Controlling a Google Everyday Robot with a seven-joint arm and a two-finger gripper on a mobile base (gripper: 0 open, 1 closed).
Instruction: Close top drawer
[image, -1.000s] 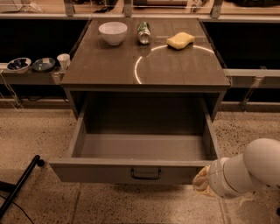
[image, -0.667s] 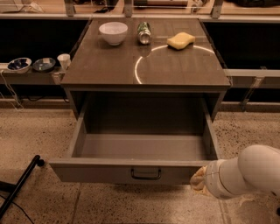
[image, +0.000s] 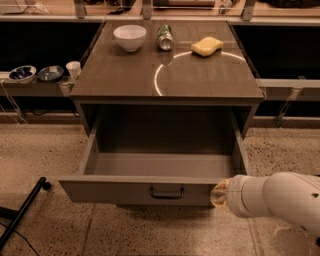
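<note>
The top drawer (image: 125, 190) is pulled far out of the grey cabinet, its inside bare. Its flat front carries a small dark bail handle (image: 167, 192) at centre. My gripper (image: 218, 194) comes in from the lower right on a thick white arm (image: 280, 200). Its tip is against the right end of the drawer front, right of the handle. No lower drawers show; the open drawer hides what is below it.
On the cabinet top (image: 170, 75) stand a white bowl (image: 130, 37), a lying can (image: 164, 37) and a yellow sponge (image: 207, 46). A low shelf at left holds two small bowls (image: 35, 73) and a cup (image: 73, 70). A black leg (image: 22, 212) lies on the floor at lower left.
The white arm has shifted left, bringing the gripper closer against the right end of the drawer front. The drawer is slightly less far out.
</note>
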